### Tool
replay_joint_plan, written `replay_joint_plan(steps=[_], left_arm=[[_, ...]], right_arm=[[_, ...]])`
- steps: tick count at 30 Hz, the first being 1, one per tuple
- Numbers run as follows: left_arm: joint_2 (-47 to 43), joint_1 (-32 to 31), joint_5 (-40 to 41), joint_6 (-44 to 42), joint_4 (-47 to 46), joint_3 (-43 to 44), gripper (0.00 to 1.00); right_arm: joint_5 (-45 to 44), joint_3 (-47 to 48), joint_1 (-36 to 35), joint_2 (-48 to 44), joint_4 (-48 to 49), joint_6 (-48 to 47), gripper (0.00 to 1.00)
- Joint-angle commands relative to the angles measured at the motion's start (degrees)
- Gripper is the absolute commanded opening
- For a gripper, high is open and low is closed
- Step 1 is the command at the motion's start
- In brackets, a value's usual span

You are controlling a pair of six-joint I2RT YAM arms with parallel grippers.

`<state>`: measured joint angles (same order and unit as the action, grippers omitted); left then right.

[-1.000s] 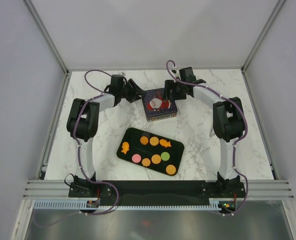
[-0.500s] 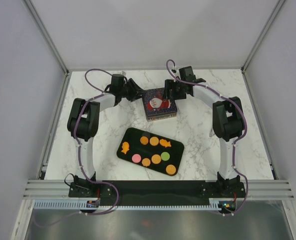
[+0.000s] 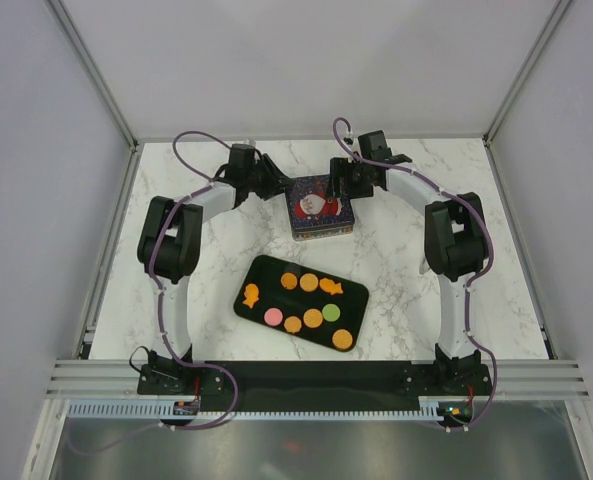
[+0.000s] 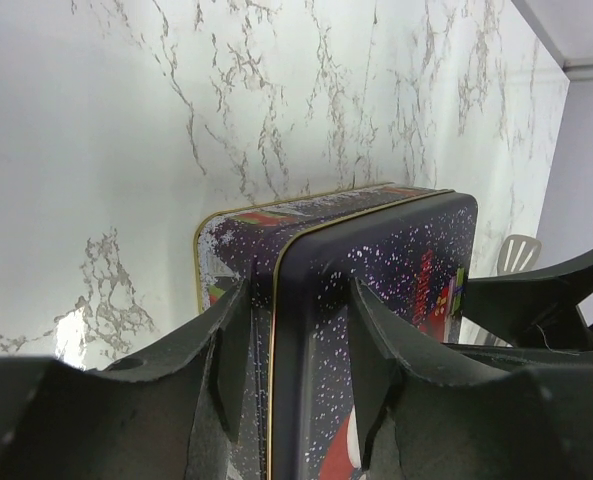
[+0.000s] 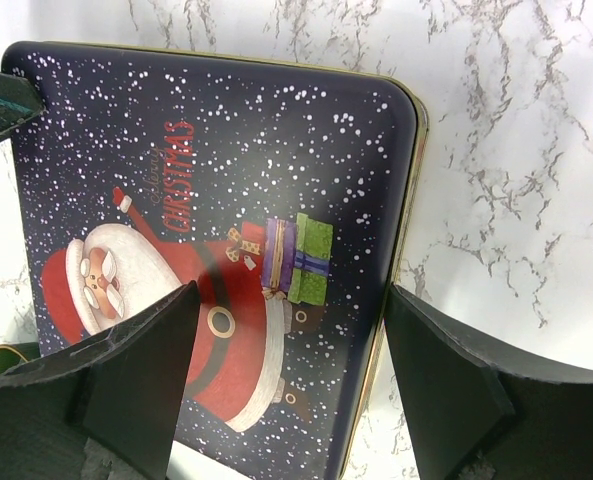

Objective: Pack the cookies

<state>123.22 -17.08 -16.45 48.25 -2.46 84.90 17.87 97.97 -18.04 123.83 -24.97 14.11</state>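
Shifted in toward the Christmas tin [image 3: 321,208] over the last second: left gripper [image 3: 276,188], fingers narrowed and now straddling the lid's rim at the tin's left edge; cannot tell whether actually pinching. Spread wide as before: right gripper [image 3: 341,185], fingers above the Santa lid. Well apart from the tin, nearer the arm bases: cookies [image 3: 309,300], lying on the black tray [image 3: 358,305] on the marble counter [image 3: 396,270].

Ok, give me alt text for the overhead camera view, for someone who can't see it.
Over a marble table, the left gripper and right gripper sit at the far corners of a closed Christmas tin with Santa on its lid. Nearer the arm bases, a black tray holds orange, pink and green cookies.
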Motion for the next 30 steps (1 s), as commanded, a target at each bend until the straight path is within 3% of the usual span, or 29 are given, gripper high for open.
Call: replay_joint_plan(steps=[1,6,14,23,26,30], left_arm=[[4.66,-1.29,7.31,-4.66,10.54,-1.14,0.12],[4.22,-1.81,7.66,-4.66,11.07,-1.67,0.02],[1.50,-3.57,9.24,-3.34,11.07,-6.06,0.02],[-4.56,-5.50,9.77,-1.58,9.67,-17.22,0.02],[-6.49,-7.61,9.85,3.51,3.88,-21.26,0.02],[-7.55,-8.67,9.33,5.10,2.72,-24.08,0.02]], right_arm=[[0.85,1.61,-1.38,2.56,-2.19,-1.45,0.82],[-0.03,2.48,-1.47,2.82,-3.33,-2.07,0.82],[-4.94,3.80,-1.47,2.91,-5.79,-3.12,0.82],[-7.41,7.23,-1.56,3.78,-6.93,-3.21,0.84],[-7.15,8.72,-1.47,4.49,-6.93,-3.56,0.84],[-6.62,10.22,-1.64,5.28,-7.37,-3.91,0.85]])
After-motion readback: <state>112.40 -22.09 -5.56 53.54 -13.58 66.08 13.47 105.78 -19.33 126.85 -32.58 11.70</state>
